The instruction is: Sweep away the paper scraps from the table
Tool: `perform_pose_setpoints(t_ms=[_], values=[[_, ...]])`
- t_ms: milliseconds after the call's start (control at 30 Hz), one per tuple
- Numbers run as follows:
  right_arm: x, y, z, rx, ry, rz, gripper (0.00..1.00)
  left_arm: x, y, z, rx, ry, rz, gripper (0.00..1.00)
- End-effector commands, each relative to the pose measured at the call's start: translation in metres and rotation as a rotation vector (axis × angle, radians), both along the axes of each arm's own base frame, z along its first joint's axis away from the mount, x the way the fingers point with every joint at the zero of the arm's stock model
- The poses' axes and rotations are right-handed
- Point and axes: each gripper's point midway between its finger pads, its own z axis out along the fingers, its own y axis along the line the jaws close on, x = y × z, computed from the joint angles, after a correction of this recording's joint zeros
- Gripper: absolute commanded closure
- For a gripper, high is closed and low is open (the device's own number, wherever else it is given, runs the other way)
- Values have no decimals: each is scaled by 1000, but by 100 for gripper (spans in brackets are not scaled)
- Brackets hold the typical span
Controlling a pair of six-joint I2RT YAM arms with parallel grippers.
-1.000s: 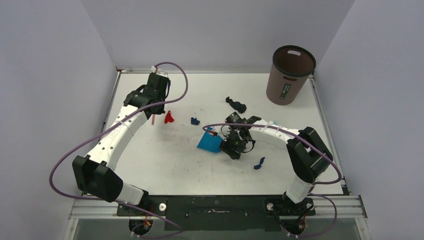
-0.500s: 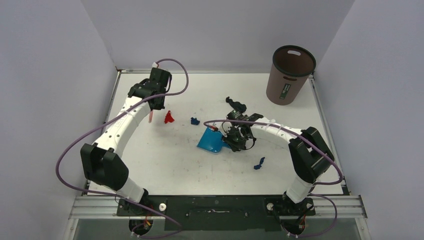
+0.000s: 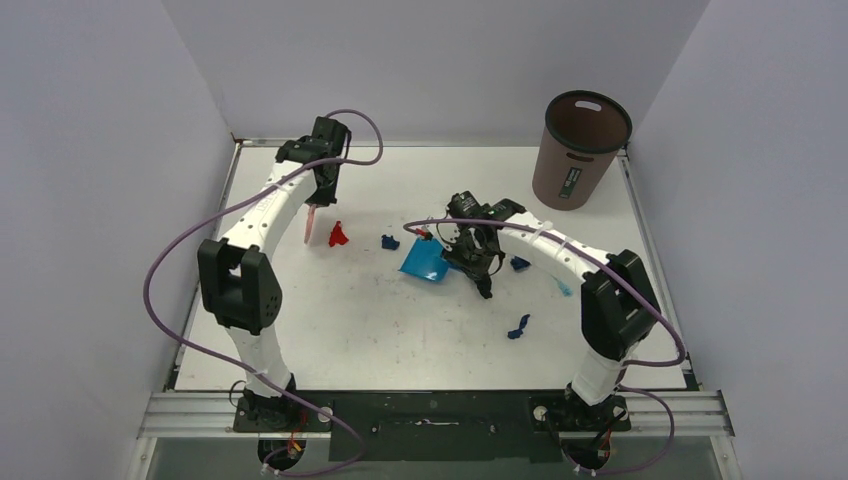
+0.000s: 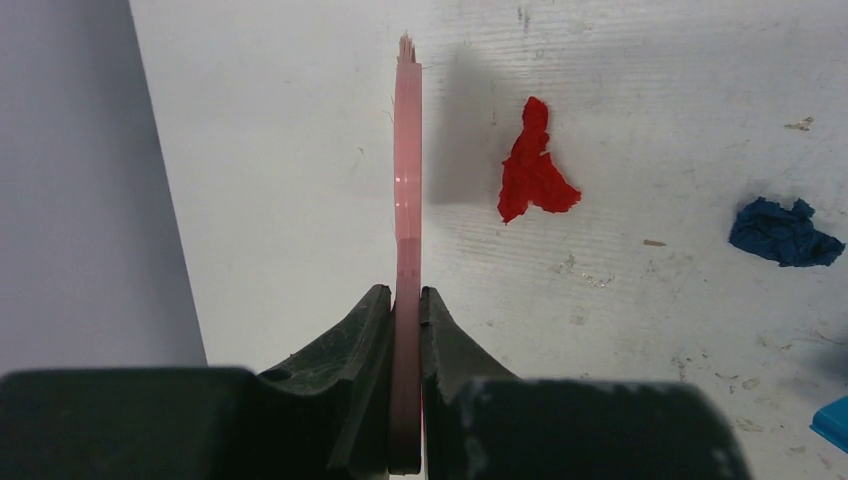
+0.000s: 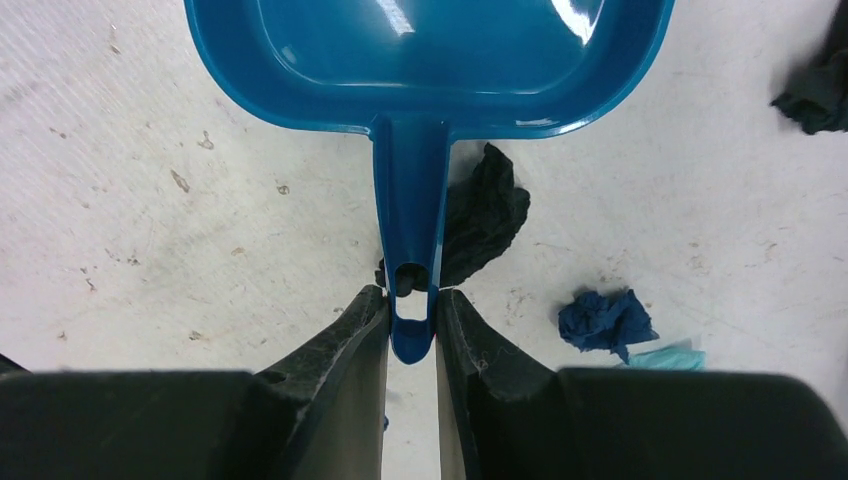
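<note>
— What fills most of the view?
— The white table [image 3: 330, 330]. A brown bin [image 3: 580, 150] stands at its far right corner.

— And the arms?
— The left gripper [image 4: 405, 300] is over the far left part of the table, its jaws pressed onto the handle of a pink brush [image 4: 407, 180] that points bristles-down. The right gripper [image 5: 412, 300] is near the middle, pinching the very end of the handle of a blue dustpan [image 5: 430, 60]. I cannot tell whether the pan's lip touches the table.

— Where are the paper scraps?
— All on the table, none in the pan. A red scrap [image 4: 533, 170] lies just right of the brush tip, apart from it. A dark blue scrap [image 4: 782, 232] sits further right, between the red one and the pan. A black scrap [image 5: 485, 215] lies partly under the pan's handle. Beside the right gripper are another dark blue wad [image 5: 603, 320] and a light-blue strip [image 5: 665, 355], a little apart. One blue twist [image 3: 517, 327] lies alone, nearer the arm bases.
</note>
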Motion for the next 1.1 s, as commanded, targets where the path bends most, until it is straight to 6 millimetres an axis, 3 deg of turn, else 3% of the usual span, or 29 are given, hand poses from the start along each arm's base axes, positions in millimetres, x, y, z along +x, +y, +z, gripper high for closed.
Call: perform_pose_setpoints(t_ms=[0,200,333,767,1067], values=[[2,-19,-10,-96,54,-15,95,13,-17,1,-107,16,-39,100],[8,-21,-23,-123,91,-32,94,21,-37,-22,-180,84,-74,100],[14,-14,-27,-120,105,-33,94,22,-60,-31,-292,113,-121,100],[24,5,-35,-91,142,-17,94,5,-138,-11,-621,109,-293,100],[12,2,-39,-50,156,-52,94,-14,-196,19,-845,108,-390,100]])
